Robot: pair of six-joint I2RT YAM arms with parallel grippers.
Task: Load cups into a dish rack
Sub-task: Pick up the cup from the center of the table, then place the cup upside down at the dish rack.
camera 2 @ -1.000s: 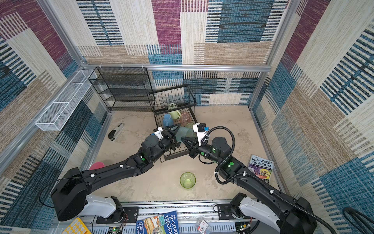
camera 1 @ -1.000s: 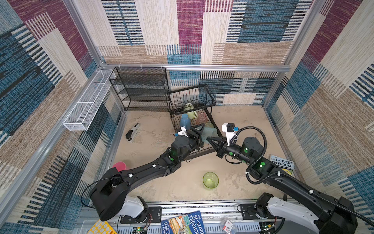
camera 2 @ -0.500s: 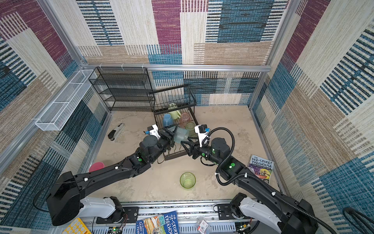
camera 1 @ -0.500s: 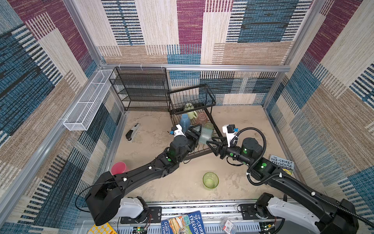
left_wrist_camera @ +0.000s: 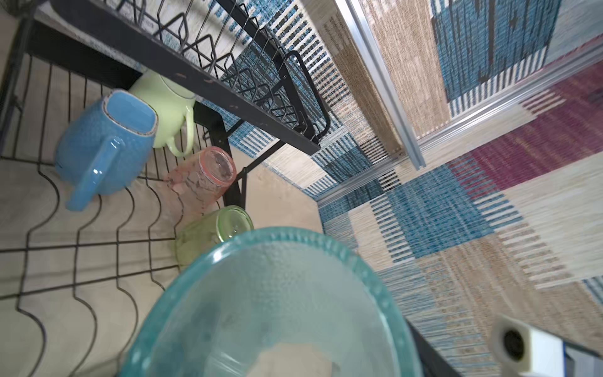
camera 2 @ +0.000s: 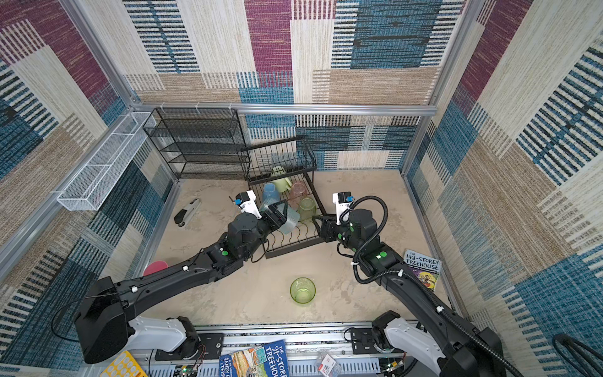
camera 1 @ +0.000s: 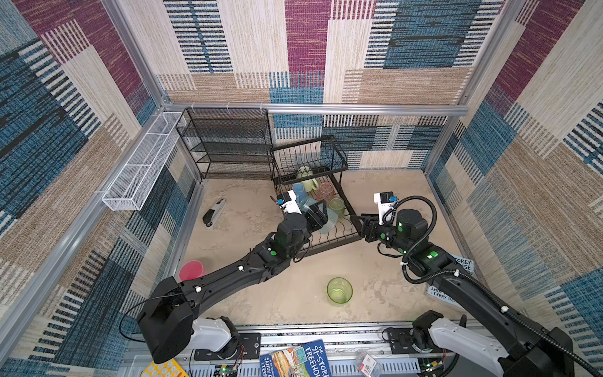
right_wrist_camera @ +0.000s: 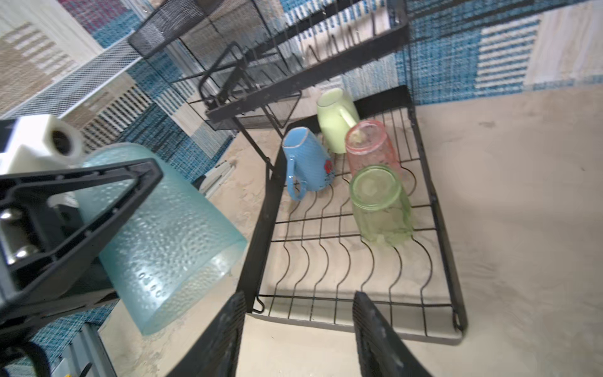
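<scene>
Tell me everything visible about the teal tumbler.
The teal tumbler is translucent and plastic-looking, with a dimpled wall and a wider open mouth. The left gripper clamps it near its base. It hangs tilted, mouth downward, above the rack's lower tray. Whether it touches the wires is unclear.

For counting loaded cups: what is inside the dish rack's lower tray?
Pale green mug, light blue mug, pink tumbler, green tumbler. The raised basket partly covers the tray's back.
</scene>
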